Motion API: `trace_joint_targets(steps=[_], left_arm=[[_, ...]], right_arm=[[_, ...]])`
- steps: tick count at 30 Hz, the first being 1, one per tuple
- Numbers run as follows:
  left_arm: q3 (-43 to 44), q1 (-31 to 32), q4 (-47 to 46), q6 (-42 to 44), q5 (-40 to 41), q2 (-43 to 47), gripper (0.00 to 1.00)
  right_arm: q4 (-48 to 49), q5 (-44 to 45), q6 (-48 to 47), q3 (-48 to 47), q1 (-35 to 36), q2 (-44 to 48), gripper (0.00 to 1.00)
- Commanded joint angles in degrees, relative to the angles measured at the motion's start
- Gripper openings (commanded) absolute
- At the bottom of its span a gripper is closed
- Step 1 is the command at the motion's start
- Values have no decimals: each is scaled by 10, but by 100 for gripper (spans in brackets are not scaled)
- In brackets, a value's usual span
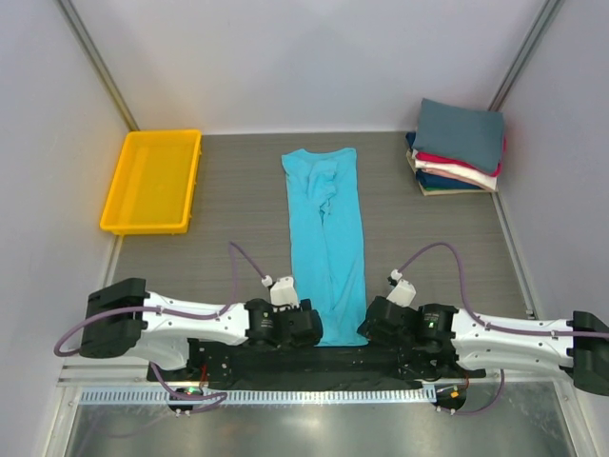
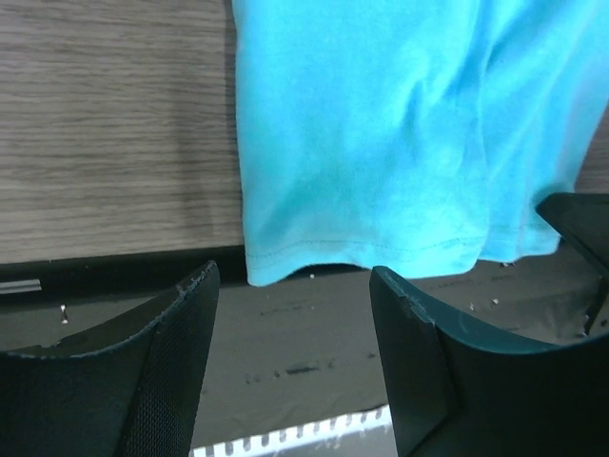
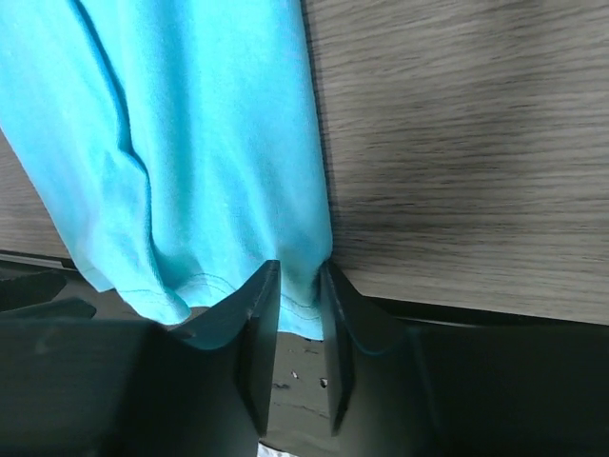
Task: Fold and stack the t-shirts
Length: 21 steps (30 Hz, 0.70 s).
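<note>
The turquoise t-shirt (image 1: 325, 238) lies on the table as one long narrow strip, collar end far, hem at the near edge. My right gripper (image 1: 373, 327) is at the hem's right corner. In the right wrist view its jaws (image 3: 300, 271) stand narrow, with the hem (image 3: 303, 303) between them, not yet pinched. My left gripper (image 1: 306, 328) sits at the hem's left corner. In the left wrist view it (image 2: 293, 276) is open, its fingers just short of the hem (image 2: 285, 262), with nothing between them. Folded t-shirts (image 1: 459, 148) are stacked at the far right, slate-grey on top.
A yellow plastic tray (image 1: 111, 195) stands at the far left. A black strip (image 1: 285, 362) runs along the table's near edge under both grippers. Grey walls close in the left, right and far sides.
</note>
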State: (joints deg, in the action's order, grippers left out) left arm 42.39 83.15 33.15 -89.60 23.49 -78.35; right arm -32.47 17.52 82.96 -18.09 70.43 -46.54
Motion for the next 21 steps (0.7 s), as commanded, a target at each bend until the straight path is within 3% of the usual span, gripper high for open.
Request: trace_joint_targets(steps=[1, 6, 9, 12, 13, 16, 21], left_arm=[[5, 3, -2, -7, 39, -22, 66], [-10, 3, -41, -14, 36, -52, 60], [-13, 3, -55, -14, 41, -66, 49], [-19, 3, -67, -17, 54, -68, 32], [-19, 3, -67, -19, 58, -66, 19], [-18, 3, -56, -15, 67, -46, 0], [5, 3, 19, -12, 78, 10, 0]], right_arm=[[3, 27, 8, 10, 1, -7, 29], [3, 26, 8, 20, 1, 5, 11], [3, 24, 8, 23, 1, 11, 2], [4, 24, 7, 26, 1, 14, 2], [3, 24, 6, 26, 1, 14, 1], [0, 23, 3, 23, 1, 13, 1], [-37, 41, -2, -19, 1, 27, 1]])
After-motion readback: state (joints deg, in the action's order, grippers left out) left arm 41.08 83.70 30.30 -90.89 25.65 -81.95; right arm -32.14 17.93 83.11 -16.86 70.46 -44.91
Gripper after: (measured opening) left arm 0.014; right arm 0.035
